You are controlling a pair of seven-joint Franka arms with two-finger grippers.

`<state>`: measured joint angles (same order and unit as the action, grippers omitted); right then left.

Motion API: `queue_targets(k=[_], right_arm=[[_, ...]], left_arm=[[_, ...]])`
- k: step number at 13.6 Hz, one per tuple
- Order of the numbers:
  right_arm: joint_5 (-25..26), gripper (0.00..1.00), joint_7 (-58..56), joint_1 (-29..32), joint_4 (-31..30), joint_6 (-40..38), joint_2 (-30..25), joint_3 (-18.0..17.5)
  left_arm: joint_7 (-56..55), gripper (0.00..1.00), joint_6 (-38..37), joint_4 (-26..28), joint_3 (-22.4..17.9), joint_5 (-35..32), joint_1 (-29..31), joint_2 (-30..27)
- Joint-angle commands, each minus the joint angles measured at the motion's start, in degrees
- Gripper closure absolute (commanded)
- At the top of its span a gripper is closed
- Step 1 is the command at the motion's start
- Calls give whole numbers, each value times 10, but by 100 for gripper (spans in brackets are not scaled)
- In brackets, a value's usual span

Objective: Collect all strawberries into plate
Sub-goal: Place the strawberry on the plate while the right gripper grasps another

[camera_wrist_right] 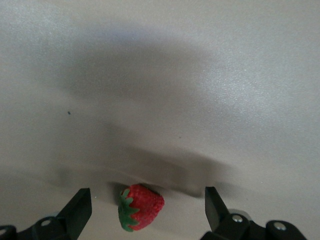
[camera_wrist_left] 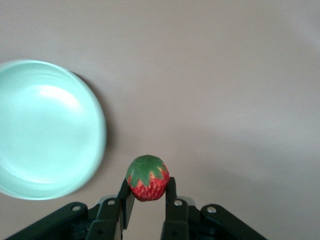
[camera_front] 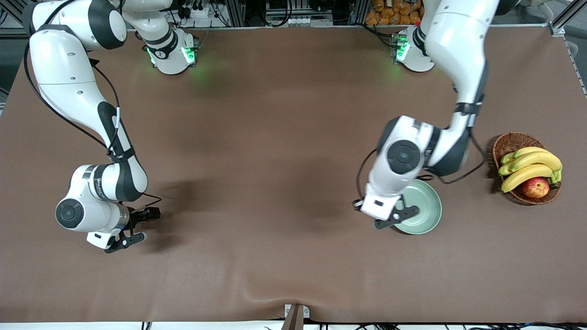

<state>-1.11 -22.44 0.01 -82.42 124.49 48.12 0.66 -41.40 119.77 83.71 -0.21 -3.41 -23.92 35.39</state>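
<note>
Over the table's brown cloth two strawberries show: one [camera_wrist_left: 147, 178] pinched in the left gripper [camera_wrist_left: 149, 200] beside the one plate [camera_wrist_left: 45, 130], another [camera_wrist_right: 140, 207] lying between the right gripper's [camera_wrist_right: 145, 207] wide-spread fingers.

held strawberry [camera_wrist_left: 148, 179]: I see red flesh, green leafy cap
lying strawberry [camera_wrist_right: 140, 207]: red, green leaves
plate [camera_front: 429, 215]: pale mint green, plain
table cover [camera_front: 275, 183]: flat brown
basket [camera_front: 509, 144]: brown wicker weave
bananas [camera_front: 529, 167]: yellow, greenish tips
apple [camera_front: 535, 187]: red with yellow
arms [camera_front: 69, 78]: white, black joints
</note>
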Motion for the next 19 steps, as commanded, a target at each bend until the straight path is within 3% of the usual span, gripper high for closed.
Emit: queue_targets(k=[1, 4, 6, 7, 8, 9, 10, 14, 19], right_arm=[[-1, 0, -9, 8, -7, 5, -4, -9], [-1, 0, -9, 8, -12, 5, -4, -9], [-1, 0, -9, 9, -14, 8, -4, -9], [-1, 30, -8, 7, -14, 8, -4, -9], [-1, 71, -4, 7, -14, 8, -4, -9], [-2, 96, -3, 8, -14, 8, -4, -9], [-2, 100, -3, 8, -14, 7, -4, -9], [-2, 100, -3, 6, -14, -4, -5, -9], [-2, 100, -4, 1, -9, -35, -24, -11]], left_arm=[[93, 100, -52, 36, 7, -13, 58, -29], [126, 99, -39, 68, 7, -13, 98, -16], [127, 78, -22, 73, 9, -13, 121, -1], [127, 44, -21, 72, 10, -13, 121, 5], [126, 8, -21, 71, 9, -12, 121, 1], [128, 0, -25, 68, 9, -12, 123, -8], [129, 0, -28, 67, 11, -6, 135, -29], [132, 0, -72, 65, 13, -5, 140, -122], [132, 0, -216, 60, 28, -4, 134, -238]])
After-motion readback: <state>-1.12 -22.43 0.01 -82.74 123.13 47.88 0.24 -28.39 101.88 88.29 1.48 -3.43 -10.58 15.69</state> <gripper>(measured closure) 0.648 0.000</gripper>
